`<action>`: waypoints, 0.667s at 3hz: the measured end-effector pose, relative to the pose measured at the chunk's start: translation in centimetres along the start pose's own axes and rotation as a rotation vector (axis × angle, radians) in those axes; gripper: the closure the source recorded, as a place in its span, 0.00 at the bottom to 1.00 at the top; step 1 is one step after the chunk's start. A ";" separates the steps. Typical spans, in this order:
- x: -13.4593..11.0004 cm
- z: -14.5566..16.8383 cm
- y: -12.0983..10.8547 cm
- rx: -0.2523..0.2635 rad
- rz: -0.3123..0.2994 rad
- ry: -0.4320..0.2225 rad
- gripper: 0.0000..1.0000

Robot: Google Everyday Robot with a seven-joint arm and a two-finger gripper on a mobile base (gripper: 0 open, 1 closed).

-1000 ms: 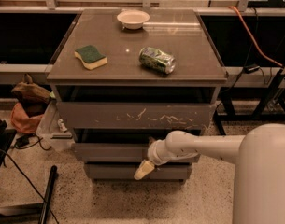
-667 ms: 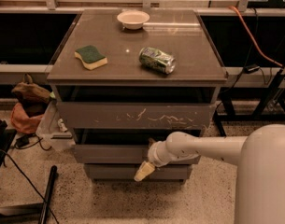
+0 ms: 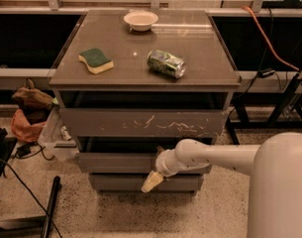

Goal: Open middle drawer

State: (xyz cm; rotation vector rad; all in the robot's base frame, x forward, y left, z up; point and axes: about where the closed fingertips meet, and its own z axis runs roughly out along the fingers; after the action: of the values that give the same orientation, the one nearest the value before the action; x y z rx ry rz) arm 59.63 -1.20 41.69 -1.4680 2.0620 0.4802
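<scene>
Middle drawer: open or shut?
Looks shut: the middle drawer juts no farther than the top drawer. The gripper hangs at its lower edge.

Gripper (image 3: 155, 170) close against middle drawer (image 3: 116, 162) front, right of centre. Dark gap (image 3: 121, 145) above its top edge (possibly wide enough for entry). Open floor (image 3: 116, 212) in front; black pole (image 3: 50, 207) low left, arm (image 3: 215, 157) crossing from right.

Warm, rather dim light falls from above on the cabinet top (image 3: 140, 48), which carries a soft pale glare near its far edge. Deep shadow lies under its front edge, and the spaces at both its sides are almost black. The gripper (image 3: 151, 181), well below that front edge, is evenly lit.
</scene>
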 end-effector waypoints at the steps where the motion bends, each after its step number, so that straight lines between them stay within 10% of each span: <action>1: -0.1 -0.1 0.0 0.000 0.000 0.000 0.00; 2: 0.1 0.0 2.1 -0.039 -0.001 0.006 0.00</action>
State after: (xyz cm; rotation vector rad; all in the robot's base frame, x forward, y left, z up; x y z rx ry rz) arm 57.65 -0.52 41.58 -1.4945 2.0679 0.5191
